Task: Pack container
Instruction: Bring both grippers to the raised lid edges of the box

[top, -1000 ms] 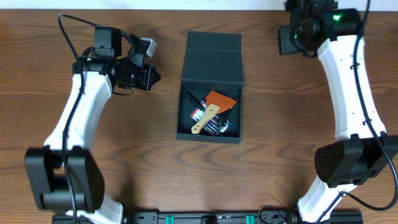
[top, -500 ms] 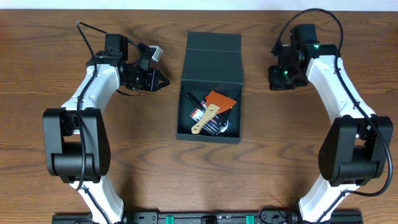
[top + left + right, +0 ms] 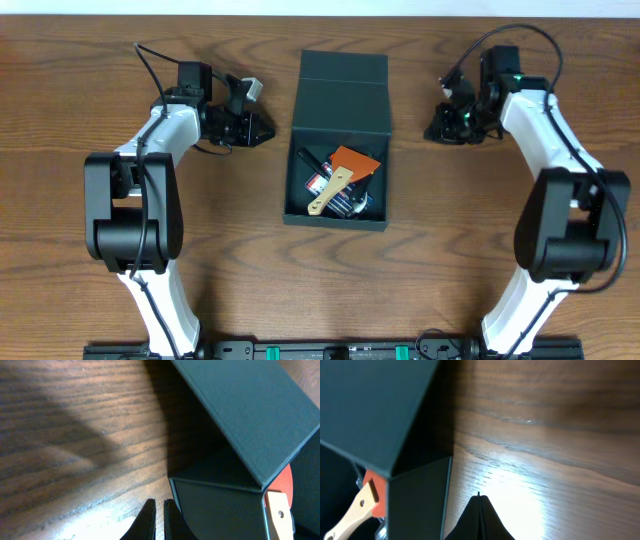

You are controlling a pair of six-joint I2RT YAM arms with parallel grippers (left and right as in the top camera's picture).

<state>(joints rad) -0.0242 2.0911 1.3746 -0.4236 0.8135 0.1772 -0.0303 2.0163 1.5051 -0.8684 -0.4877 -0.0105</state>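
The dark teal container stands open at the table's middle, its flap lid raised at the far side. Inside lie an orange-bladed scraper with a wooden handle and several small dark tools. My left gripper is shut and empty, low over the table just left of the lid. In the left wrist view its tips sit beside the box wall. My right gripper is shut and empty, just right of the lid. Its tips point along the box's side.
Bare wooden tabletop surrounds the container on all sides. Both arms reach in from the near corners, with cables looping above each wrist.
Both grippers have moved inward and down toward the container's lid, each from higher up and a little farther out. The container and its contents have not moved.
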